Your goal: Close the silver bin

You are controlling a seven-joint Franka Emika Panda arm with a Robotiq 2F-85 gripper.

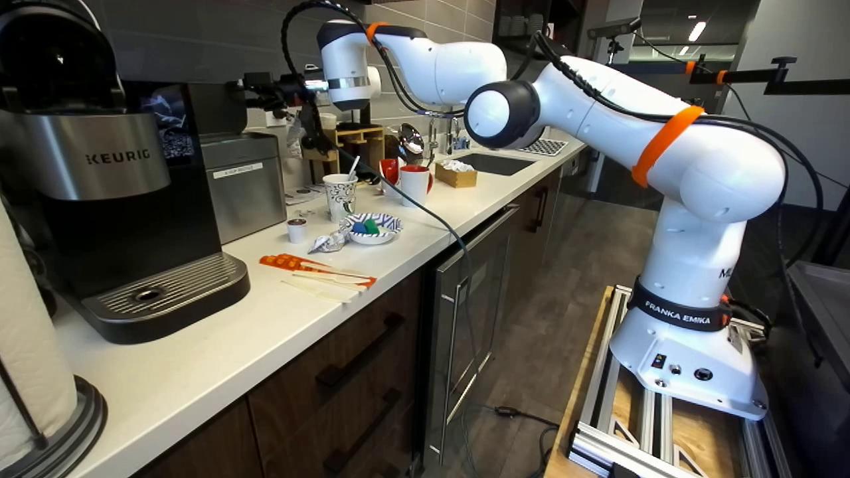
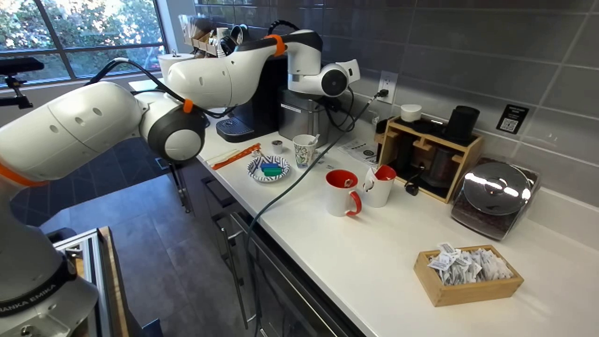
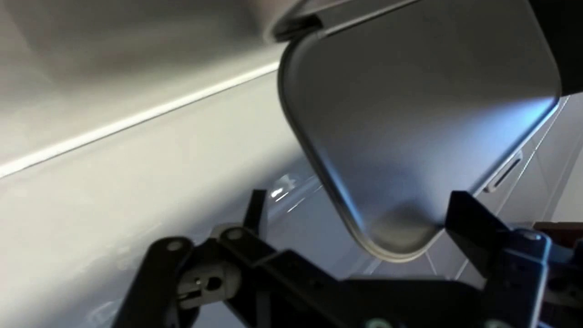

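The silver bin (image 1: 249, 192) stands on the counter beside the coffee machine; it also shows in an exterior view (image 2: 299, 117), partly behind the arm. Its lid (image 1: 216, 109) is raised, standing up above the bin's top. In the wrist view the lid (image 3: 419, 114) fills the upper right, hinged near the bin's brushed-steel side (image 3: 114, 59). My gripper (image 3: 359, 205) is open, with a rounded lid corner between its spread fingers. The right finger overlaps the lid's edge; I cannot tell whether it touches. In an exterior view the gripper (image 1: 246, 93) is at the lid's edge.
The Keurig coffee machine (image 1: 99, 159) stands right beside the bin. A paper cup (image 2: 304, 150), a bowl (image 2: 255, 175), red-and-white mugs (image 2: 338, 201) and a wooden organizer (image 2: 468, 161) are on the counter. A cable (image 2: 299, 180) hangs across the counter. The tiled wall is behind.
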